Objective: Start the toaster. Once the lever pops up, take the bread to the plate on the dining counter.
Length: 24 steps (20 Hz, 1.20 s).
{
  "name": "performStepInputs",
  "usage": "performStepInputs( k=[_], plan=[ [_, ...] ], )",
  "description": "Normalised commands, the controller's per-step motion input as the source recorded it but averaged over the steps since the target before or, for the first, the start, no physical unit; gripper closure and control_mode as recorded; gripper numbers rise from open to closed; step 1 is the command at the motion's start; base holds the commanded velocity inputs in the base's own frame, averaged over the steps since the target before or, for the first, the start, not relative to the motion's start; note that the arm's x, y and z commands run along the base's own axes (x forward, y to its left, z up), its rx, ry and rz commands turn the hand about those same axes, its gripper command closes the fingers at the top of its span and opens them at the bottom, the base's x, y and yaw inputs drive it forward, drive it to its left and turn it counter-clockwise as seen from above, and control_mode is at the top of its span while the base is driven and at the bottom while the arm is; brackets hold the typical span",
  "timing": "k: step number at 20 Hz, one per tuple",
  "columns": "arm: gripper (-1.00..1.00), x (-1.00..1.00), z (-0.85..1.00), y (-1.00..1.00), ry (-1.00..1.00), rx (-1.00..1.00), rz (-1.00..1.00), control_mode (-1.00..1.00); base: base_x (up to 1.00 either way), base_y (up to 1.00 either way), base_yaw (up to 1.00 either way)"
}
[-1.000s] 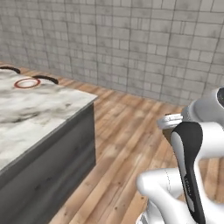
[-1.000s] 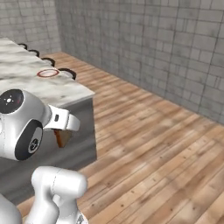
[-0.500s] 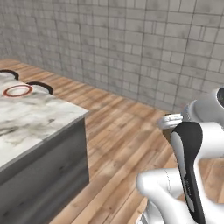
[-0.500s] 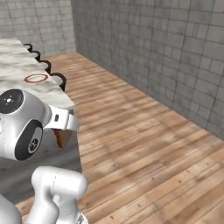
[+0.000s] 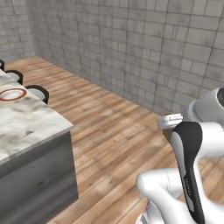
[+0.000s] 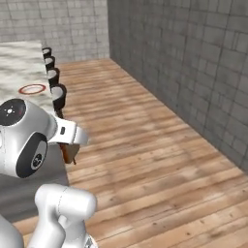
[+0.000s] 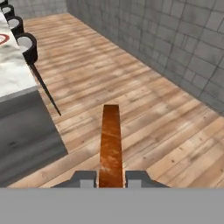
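The bread [image 7: 110,142], a brown slice seen edge-on, stands straight up between my fingertips [image 7: 84,178], and my gripper [image 7: 110,178] is shut on it. In the right base view the bread [image 6: 67,151] hangs below the white hand, over the wooden floor beside the dining counter [image 6: 19,63]. The red-rimmed white plate [image 6: 32,89] lies on that marble top, well ahead of the gripper. From the other side the plate [image 5: 12,94] sits far left on the dining counter [image 5: 30,118]. The toaster is out of view.
Dark round stools [image 6: 57,94] line the counter's edge, with the nearest stool [image 7: 27,44] ahead and left of the bread. A grey tiled wall [image 5: 144,48] closes the far side. Wooden floor [image 7: 144,100] lies open between counter and wall.
The whole picture has shifted: the base has moved, so the counter and plate now lie further left and the wall looks nearer. The gripper has stayed shut on the bread.
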Motion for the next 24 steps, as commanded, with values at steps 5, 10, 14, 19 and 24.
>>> performStepInputs(
  k=[5, 10, 14, 19, 24],
  plan=[
    [1.0, 0.0, 0.0, 0.0, 0.0, 0.0, 0.0, 1.0, 0.86, -0.73, 0.5],
    [1.0, 0.0, 0.0, 0.0, 0.0, 0.0, 0.0, 1.0, 0.9, -0.58, 0.56],
    [1.0, 0.0, 0.0, 0.0, 0.0, 0.0, 0.0, 1.0, 0.87, -0.55, 0.59],
    [1.0, 0.0, 0.0, 0.0, 0.0, 0.0, 0.0, 1.0, 0.77, -0.57, 0.6],
    [1.0, 0.0, 0.0, 0.0, 0.0, 0.0, 0.0, 1.0, 0.61, -0.59, 0.62]
  ],
)
